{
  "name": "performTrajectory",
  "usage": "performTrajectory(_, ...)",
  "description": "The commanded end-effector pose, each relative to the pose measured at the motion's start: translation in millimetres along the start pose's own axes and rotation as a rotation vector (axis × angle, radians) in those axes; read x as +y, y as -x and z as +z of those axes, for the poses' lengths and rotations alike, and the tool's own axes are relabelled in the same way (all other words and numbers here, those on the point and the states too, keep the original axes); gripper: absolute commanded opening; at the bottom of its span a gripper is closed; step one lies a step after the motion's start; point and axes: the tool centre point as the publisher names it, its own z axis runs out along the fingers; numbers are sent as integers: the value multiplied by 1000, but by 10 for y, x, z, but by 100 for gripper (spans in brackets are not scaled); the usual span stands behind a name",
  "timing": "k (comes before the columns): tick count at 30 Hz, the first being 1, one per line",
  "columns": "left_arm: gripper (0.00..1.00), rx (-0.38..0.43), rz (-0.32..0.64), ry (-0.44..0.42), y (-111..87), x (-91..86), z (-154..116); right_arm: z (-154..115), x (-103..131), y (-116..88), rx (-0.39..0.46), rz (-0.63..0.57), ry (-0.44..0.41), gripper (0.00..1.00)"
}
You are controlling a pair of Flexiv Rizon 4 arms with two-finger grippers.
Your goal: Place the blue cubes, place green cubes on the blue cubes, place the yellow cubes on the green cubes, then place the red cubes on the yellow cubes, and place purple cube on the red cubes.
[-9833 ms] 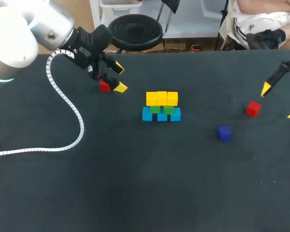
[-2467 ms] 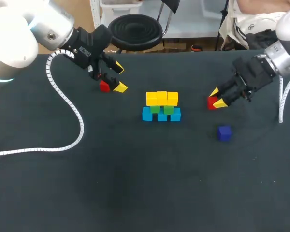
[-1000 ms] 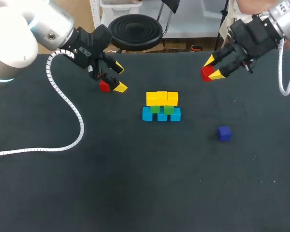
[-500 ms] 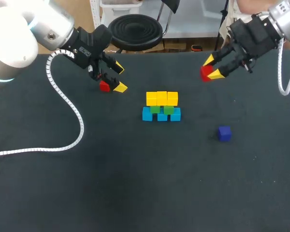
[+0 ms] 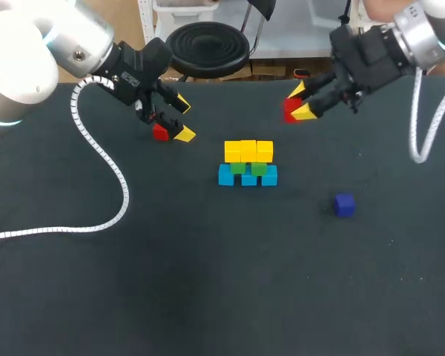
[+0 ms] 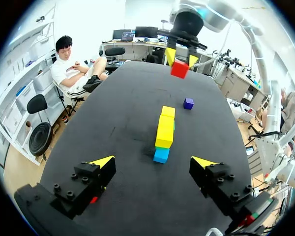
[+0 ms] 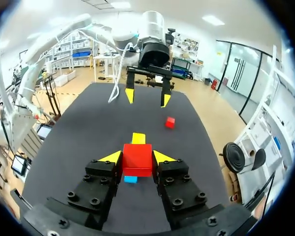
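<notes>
Your right pincer [image 5: 298, 106] clamps a smooth, sharp-edged red cube [image 5: 291, 110] behind-right of the blue-green-yellow cube stack [image 5: 248, 163], whose long axis runs side to side. Your left pincer [image 5: 182, 119] gapes wide, empty.

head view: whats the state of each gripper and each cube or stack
left gripper: open, empty
right gripper: shut on held red cube, above the table
loose red cube: on table by left gripper
stack: blue, green, yellow layers, no red yet
purple cube: alone on table
</notes>
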Motion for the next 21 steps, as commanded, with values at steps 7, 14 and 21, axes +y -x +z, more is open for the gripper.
performTrajectory(7,100,-1,1,1,-4,-2,-2,474,106,3,-14,33,19,0)
performTrajectory(14,100,-1,1,1,-4,-2,-2,614,168,4,-34,49,21,0)
performTrajectory(21,100,-1,1,1,-4,-2,-2,645,211,14,-22,75,16,0)
